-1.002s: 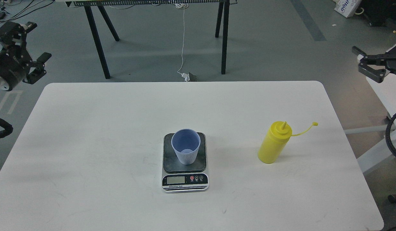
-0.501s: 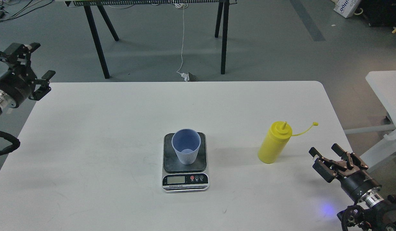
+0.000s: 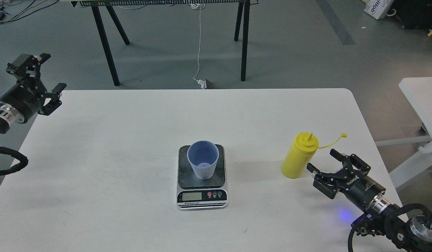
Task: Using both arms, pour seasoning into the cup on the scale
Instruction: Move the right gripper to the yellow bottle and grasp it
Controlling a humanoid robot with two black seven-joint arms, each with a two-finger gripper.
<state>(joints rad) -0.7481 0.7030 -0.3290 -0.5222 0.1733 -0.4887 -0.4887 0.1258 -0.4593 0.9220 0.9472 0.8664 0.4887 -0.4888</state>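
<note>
We note the small light-blue tapered plastic cup (image 3: 203, 163) with a finely ribbed lower half standing upright on the dark mottled platform of the flat rectangular kitchen scale (image 3: 201, 177), just below the centre of the frame; the cup looks empty, and the scale's silver-white front with its small LCD and round buttons faces the lower edge. Both sit on the white rounded-corner table (image 3: 131, 140). To the right of centre the yellow plastic squeeze bottle (image 3: 299, 155) with a pointed nozzle stands upright on the table, well apart from the scale, its small tethered cap hanging out toward the right, off the nozzle. Our right gripper (image 3: 319, 163) is at lower right, just beside the bottle's base and pointing toward it; its black fingers are spread apart and touch nothing. Our left gripper (image 3: 51, 75) is at the left edge of the frame, at the table's far left corner, well apart from the cup and scale; its fingers are likewise spread, holding nothing. A blue glow shows on the tabletop below the right arm. Black trestle legs (image 3: 105, 45) stand on the grey floor at the top of the frame.
</note>
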